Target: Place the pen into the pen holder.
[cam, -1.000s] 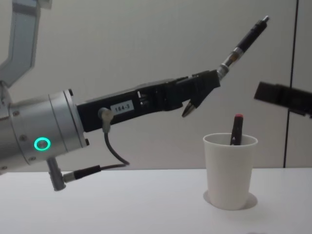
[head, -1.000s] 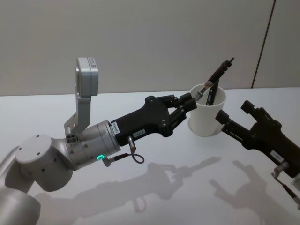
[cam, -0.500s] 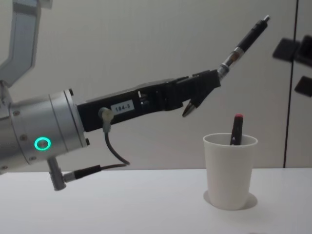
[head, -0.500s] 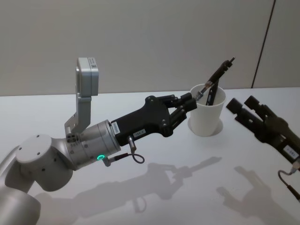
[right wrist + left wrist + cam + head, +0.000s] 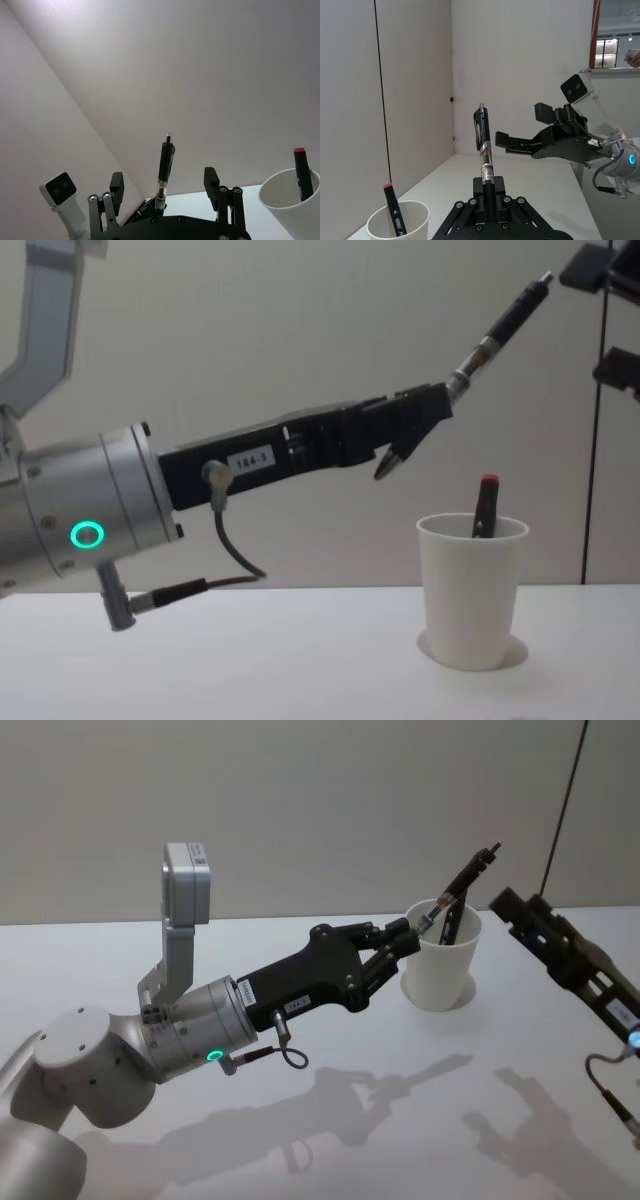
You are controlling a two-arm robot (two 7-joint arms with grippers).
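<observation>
The left tool (image 5: 408,933) grips the pen (image 5: 499,331) by its lower end, up above the cup (image 5: 472,592) and a little to its left. The pen slants up and to the right over the cup's mouth, clear of the rim. The cup stands on the tabletop (image 5: 100,970) with a red-capped marker (image 5: 486,506) upright inside. The right tool (image 5: 518,903) hangs raised to the cup's right, fingers wide apart.

The pen holder (image 5: 472,590) is matt white paper, the pen (image 5: 500,328) glossy black plastic, the table (image 5: 250,660) smooth and matt.
</observation>
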